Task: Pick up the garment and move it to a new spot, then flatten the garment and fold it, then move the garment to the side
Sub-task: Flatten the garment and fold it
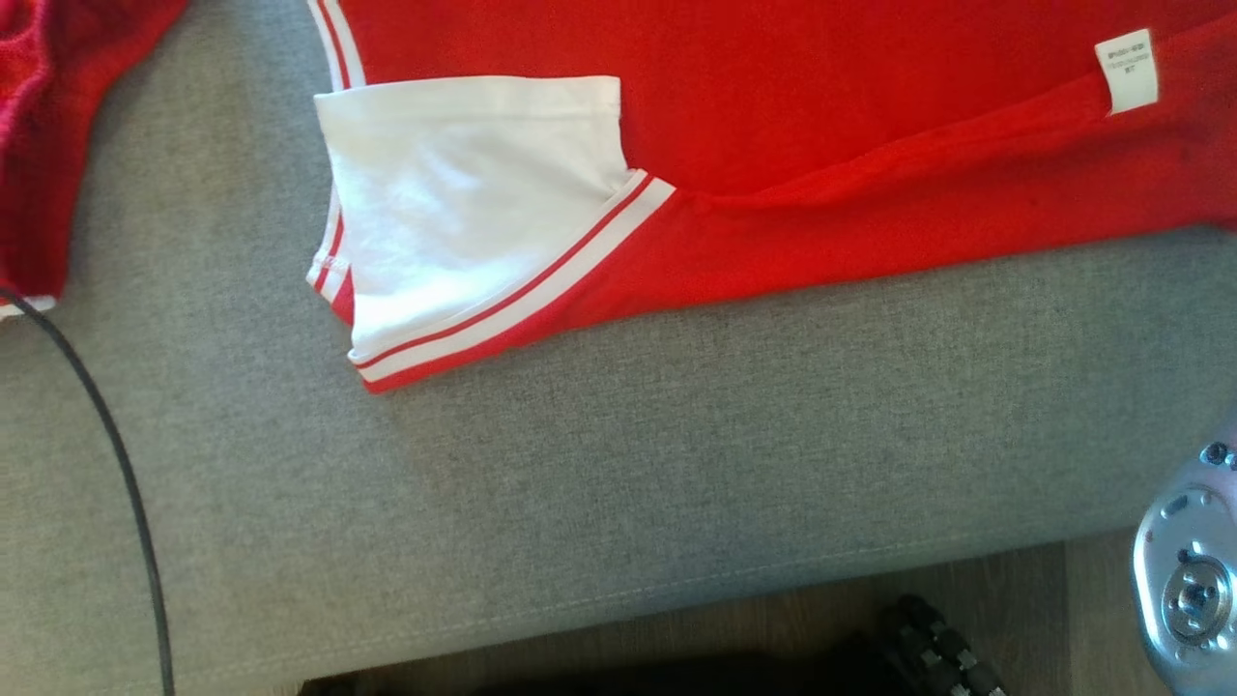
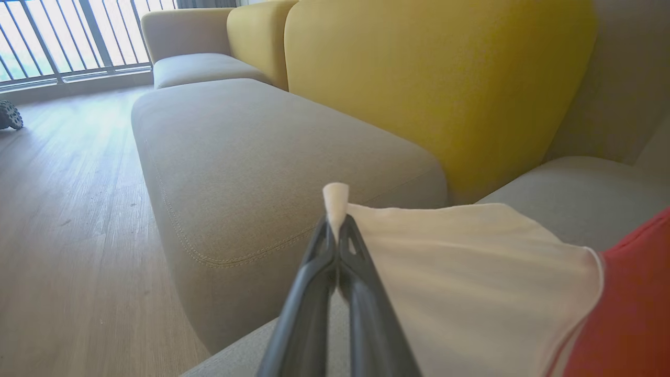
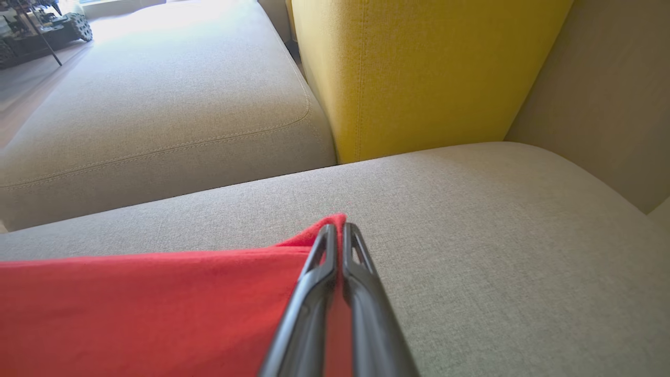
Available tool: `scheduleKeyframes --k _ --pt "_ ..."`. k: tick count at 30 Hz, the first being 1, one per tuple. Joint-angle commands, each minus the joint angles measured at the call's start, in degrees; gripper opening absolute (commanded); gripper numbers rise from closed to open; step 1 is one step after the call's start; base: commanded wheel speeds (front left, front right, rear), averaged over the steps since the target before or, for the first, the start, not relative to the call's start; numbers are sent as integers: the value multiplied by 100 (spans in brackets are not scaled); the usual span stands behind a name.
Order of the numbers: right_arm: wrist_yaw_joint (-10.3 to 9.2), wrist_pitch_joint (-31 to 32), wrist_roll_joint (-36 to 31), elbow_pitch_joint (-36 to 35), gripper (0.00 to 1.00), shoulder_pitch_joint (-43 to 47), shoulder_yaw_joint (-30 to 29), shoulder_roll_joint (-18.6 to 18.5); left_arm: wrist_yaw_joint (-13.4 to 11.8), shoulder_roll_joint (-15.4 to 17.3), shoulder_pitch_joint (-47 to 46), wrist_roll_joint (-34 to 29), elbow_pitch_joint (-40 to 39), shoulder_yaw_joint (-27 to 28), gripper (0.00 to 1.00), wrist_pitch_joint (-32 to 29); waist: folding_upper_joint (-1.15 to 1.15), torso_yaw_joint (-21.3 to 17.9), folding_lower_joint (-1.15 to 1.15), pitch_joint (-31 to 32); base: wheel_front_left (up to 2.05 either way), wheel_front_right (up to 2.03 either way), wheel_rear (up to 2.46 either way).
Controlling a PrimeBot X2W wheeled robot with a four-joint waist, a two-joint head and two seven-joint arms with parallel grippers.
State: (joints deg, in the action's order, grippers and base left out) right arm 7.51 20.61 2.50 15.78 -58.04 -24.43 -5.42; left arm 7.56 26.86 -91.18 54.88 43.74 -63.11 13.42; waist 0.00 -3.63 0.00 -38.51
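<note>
Gripping, with left pincer (image 2: 337, 233) clenched on the white sleeve (image 2: 471, 272) tip and right pincer (image 3: 340, 235) clenched on a red corner, the red jersey (image 1: 821, 116) lying lengthwise between both on the grey sofa seat (image 1: 580, 464).

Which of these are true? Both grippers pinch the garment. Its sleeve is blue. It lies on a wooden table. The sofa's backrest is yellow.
Both grippers pinch the garment: true; the left gripper and right gripper are each shut on its cloth.
Its sleeve is blue: false; it is white.
It lies on a wooden table: false; it lies on the grey sofa cushion.
The backrest is yellow: true.
</note>
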Motion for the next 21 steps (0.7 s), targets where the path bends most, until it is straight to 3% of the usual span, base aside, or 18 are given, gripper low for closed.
scheduleKeyframes --k 1,11,21 --pt "-2 -41 -25 -207 0 -29 32 22 -9 230 -139 32 -114 169 0 39 0 27 0 46 0 0 0" --pt "-2 -10 201 -188 0 669 -8 -174 -33 814 1143 404 -1419 262 0 147 0 299 0 617 0 0 0" --pt "-2 543 441 -627 0 1713 141 -471 -714 1476 2651 732 -3206 288 0 121 0 524 0 998 0 0 0"
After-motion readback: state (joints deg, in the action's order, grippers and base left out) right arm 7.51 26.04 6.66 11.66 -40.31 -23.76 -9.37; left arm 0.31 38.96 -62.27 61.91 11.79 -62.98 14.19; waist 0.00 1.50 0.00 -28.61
